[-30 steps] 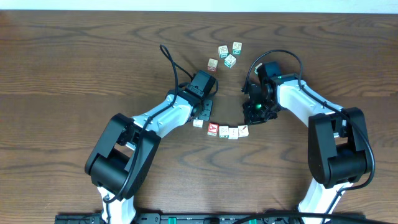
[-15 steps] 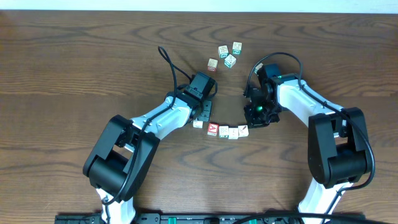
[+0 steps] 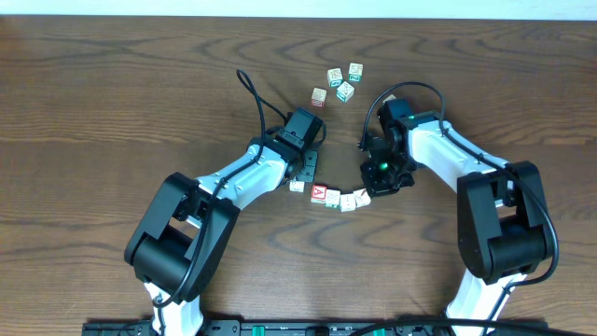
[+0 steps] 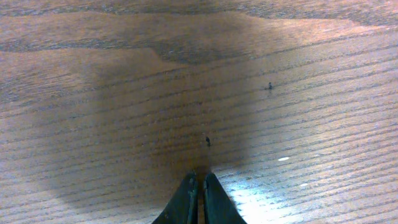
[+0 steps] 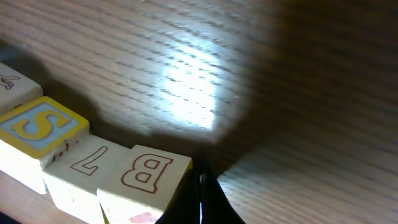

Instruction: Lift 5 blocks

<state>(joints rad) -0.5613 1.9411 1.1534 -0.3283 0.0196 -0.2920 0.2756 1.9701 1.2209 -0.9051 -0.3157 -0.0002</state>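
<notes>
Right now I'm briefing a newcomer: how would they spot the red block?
On the wooden table, a row of alphabet blocks runs from the left gripper to the right gripper. The red block is second from the left gripper; its neighbours show cream tops.

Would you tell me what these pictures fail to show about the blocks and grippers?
- Overhead: prints on the row of blocks are too small to read.
- Right wrist: the leftmost block is cut off by the edge.
- Right wrist: whether the right gripper touches the B block is lost in shadow.
- Left wrist: only the left gripper and table show; no blocks.
</notes>
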